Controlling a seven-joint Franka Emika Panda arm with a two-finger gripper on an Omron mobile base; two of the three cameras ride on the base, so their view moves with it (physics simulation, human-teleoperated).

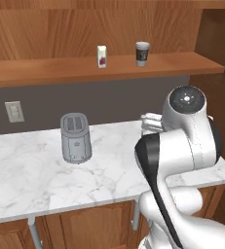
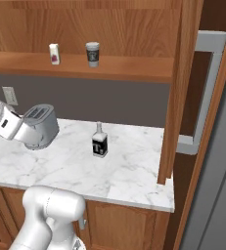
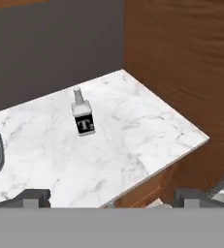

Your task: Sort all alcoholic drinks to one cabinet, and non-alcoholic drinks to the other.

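A white marble counter ran beneath an open wooden cabinet shelf. A wall outlet sat on the grey wall at the far left, just above the counter's back edge. On the shelf, a small white carton with a red-pink mark stood upright near the middle of its length, and to its right, a little apart, a paper coffee cup with a white lid and dark sleeve also stood upright. Both were set nearer the shelf's front edge than its back.

On the counter, a grey toaster stood left of centre, nearer the back edge. Farther right, a clear squarish bottle with a black label bearing a white letter stood upright, well apart from the toaster and nearer the counter's right end, roughly midway between back and front edges. In the hand view the same bottle stood alone on the marble, away from the counter's corner.

The gripper hung above the counter's front edge, well short of the bottle, its two dark fingertips spread wide with nothing between them. A wooden panel rose at the counter's right end.
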